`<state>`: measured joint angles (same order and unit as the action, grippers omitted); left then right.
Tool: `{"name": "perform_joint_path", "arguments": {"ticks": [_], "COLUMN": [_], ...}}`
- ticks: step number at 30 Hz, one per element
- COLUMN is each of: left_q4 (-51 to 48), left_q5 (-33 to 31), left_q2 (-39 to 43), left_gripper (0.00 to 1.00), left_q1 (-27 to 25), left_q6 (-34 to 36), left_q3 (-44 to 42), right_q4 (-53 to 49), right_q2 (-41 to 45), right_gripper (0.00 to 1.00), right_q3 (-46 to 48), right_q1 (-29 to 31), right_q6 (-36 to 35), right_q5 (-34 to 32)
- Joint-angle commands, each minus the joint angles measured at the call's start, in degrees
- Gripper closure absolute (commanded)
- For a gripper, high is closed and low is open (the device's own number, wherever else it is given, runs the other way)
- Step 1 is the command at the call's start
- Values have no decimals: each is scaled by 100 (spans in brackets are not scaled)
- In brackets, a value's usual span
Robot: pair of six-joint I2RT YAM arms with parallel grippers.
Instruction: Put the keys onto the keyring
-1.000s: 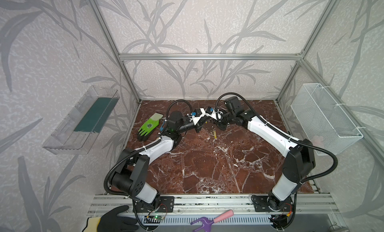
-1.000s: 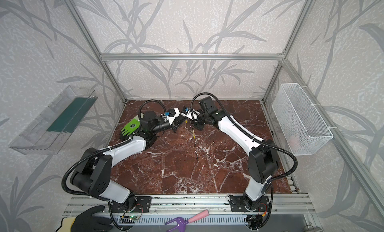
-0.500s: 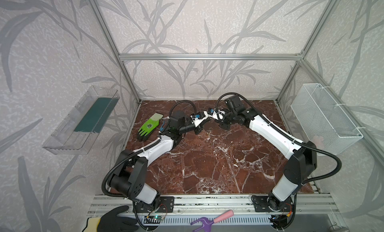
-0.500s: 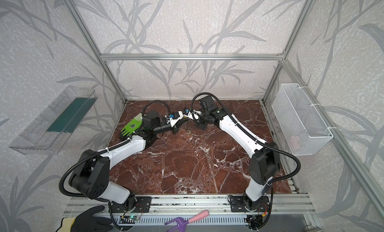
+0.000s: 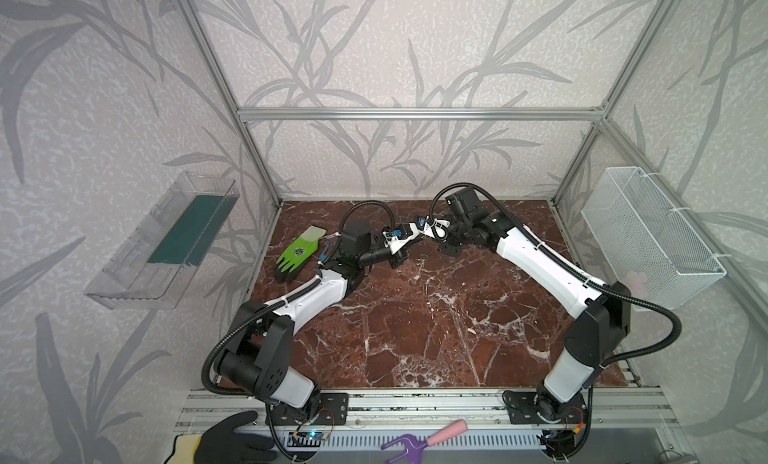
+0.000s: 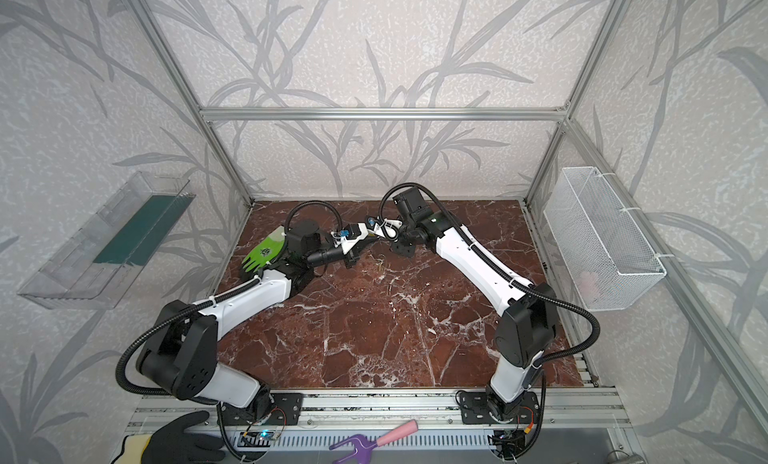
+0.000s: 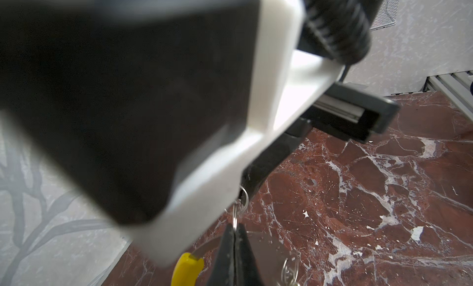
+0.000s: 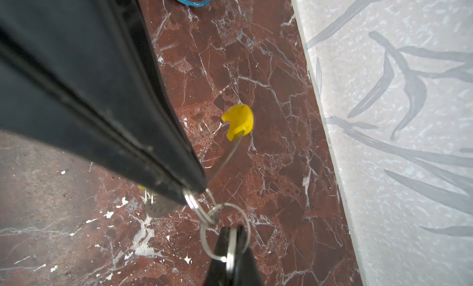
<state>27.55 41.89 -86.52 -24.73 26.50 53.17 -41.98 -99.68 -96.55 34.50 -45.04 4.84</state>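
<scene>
Right wrist view: my right gripper (image 8: 231, 231) and left gripper (image 8: 195, 191) pinch linked split rings (image 8: 197, 208); keyring (image 8: 239, 121) threading appears incomplete.

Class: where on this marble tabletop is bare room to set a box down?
Free: the near half of the tabletop between the arm bases, and the far right corner by the wire basket. Crowded: far middle, where left gripper and right gripper meet; green glove far left.
</scene>
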Motion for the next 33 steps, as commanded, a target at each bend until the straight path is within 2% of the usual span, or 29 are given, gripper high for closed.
{"name": "perform_joint_path", "arguments": {"ticks": [1, 9, 20, 33], "left_q4": [-157, 512, -86, -245], "left_q5": [36, 149, -98, -795], "left_q2": [13, -42, -197, -404], "left_gripper": [100, 100, 100, 100], "left_q1": [-40, -84, -92, -64], "left_q6": [-28, -450, -172, -264], "left_q3": [37, -65, 46, 47], "right_q4": [-112, -77, 284, 219], "right_q2": [-106, -221, 122, 150], "right_gripper": [98, 100, 100, 100], "right_q3": [-362, -439, -344, 15], "right_q1": [125, 340, 294, 70], "right_q6": [-328, -276, -17, -14], "right_q5": [-249, 87, 498, 306]}}
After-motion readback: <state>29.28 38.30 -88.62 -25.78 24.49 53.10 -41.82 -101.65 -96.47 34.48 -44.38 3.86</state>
